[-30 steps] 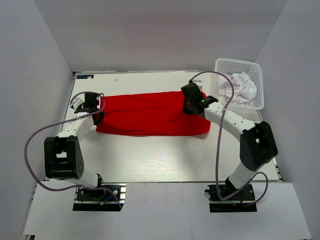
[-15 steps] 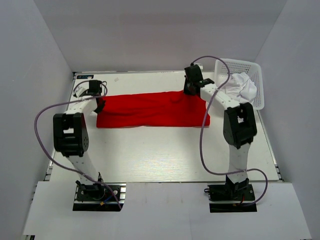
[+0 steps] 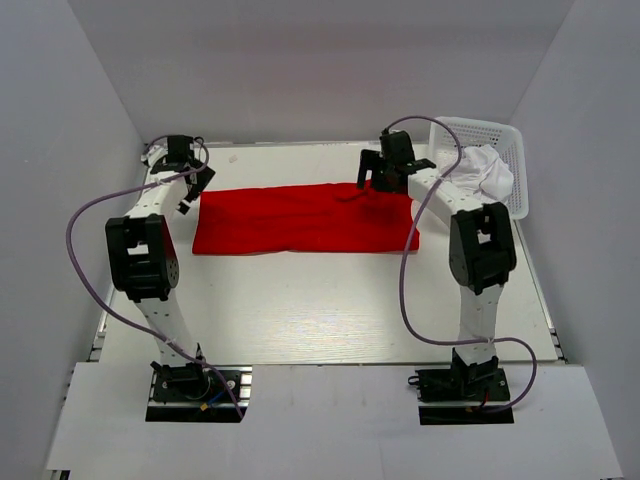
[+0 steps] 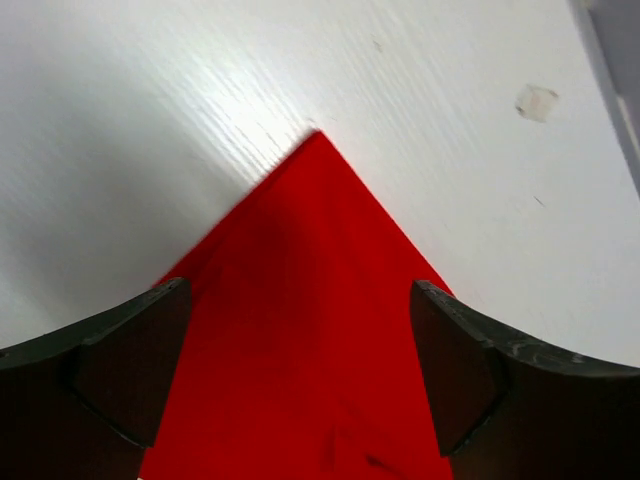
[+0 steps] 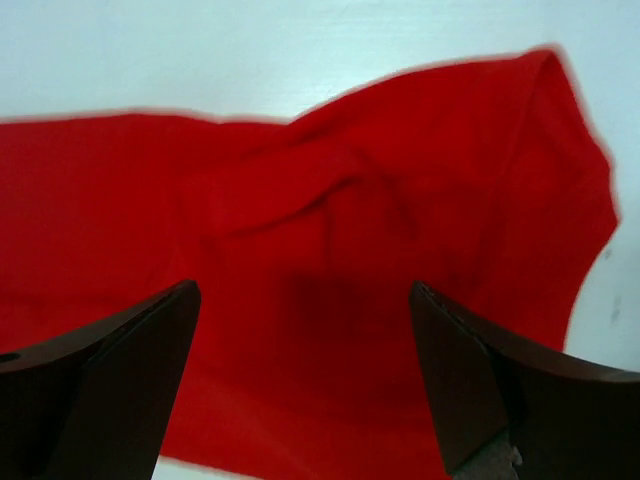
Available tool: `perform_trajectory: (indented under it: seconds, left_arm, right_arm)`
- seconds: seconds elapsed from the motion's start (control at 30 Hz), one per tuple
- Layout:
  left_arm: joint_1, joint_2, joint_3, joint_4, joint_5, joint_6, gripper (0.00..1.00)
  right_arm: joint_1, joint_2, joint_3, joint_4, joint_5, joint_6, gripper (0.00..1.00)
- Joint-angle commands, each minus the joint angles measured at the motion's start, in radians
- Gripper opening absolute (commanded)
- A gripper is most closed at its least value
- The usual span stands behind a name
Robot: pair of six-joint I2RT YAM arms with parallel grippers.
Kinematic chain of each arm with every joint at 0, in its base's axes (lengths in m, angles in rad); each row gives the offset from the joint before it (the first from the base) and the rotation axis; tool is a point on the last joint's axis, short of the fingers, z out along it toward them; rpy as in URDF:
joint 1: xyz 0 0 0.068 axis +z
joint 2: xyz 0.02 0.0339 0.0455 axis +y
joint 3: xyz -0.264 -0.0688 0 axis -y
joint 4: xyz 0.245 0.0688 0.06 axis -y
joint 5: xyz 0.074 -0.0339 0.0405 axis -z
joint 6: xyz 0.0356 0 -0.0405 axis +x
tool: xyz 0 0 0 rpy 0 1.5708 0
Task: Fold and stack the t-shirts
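We see the plain bright red cloth t-shirt point(image 3: 300, 220) lying flat on the white table point(image 3: 300, 310) as a long band. Its long axis runs from the left end effector point(image 4: 298, 290) across to the right end effector point(image 5: 302, 287). Both end effectors stand wide apart and have hold of nothing. The cloth lies just beneath each one and stretches away from it toward the arm bases. The left one hangs over the band's far left corner, and the right one hangs over a wrinkled patch close to the far right end. Each arm is therefore the nearer one for its own end, which we judge is what an end-to-end fold depends on. The crumpled white cloth t-shirt point(image 3: 480, 172) sits in the white plastic lattice basket point(image 3: 470, 122), off to the right end effector's outer side.

A second ago both end effectors were clamped on the red cloth, nearer the bases, and the band was deeper. Now they are at its far edge and have let go.
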Motion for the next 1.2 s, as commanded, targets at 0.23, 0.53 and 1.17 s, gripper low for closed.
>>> perform_trajectory:
  seconds: [0.23, 0.53, 1.17]
  left_arm:
    - [-0.023, -0.176, -0.172, 0.162, 0.296, 0.189, 1.0]
    - [-0.014, -0.375, -0.433, 0.292, 0.316, 0.212, 1.0]
    - [-0.005, -0.36, -0.355, 0.261, 0.335, 0.282, 1.0]
  right_arm:
    - [0.039, -0.029, -0.107, 0.172, -0.212, -0.015, 0.9]
    - [0.037, 0.164, 0.109, 0.12, -0.177, -0.001, 0.9]
    - [0.004, 0.404, 0.461, 0.373, -0.031, -0.047, 0.9]
